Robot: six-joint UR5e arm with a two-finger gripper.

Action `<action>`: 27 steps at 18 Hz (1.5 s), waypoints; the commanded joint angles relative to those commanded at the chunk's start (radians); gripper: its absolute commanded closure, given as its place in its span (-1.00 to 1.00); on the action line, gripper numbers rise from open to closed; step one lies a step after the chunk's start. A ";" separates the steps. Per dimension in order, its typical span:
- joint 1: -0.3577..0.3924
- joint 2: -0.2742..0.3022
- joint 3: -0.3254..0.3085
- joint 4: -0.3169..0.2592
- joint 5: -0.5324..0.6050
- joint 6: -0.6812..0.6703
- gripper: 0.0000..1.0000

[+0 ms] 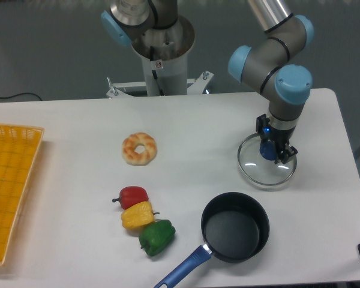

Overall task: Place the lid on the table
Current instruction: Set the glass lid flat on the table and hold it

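Observation:
The lid (pixel 255 168) is a clear glass disc with a metal rim and a blue knob. It lies level at the right side of the white table (pixel 198 126), at or just above the surface; I cannot tell whether it touches. My gripper (pixel 270 150) points straight down over the lid's centre, and its fingers are closed around the blue knob. The gripper hides most of the knob. The black saucepan (pixel 236 227) with a blue handle stands uncovered in front of the lid, apart from it.
A bagel (pixel 139 148) lies mid-table. Red (pixel 132 195), yellow (pixel 137 215) and green (pixel 156 236) peppers sit in a row at the front centre. A yellow mesh basket (pixel 9 186) is at the left edge. The robot's base (pixel 162 66) stands at the back.

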 joint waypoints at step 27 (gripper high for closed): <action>0.002 -0.023 0.000 0.012 0.002 -0.005 0.03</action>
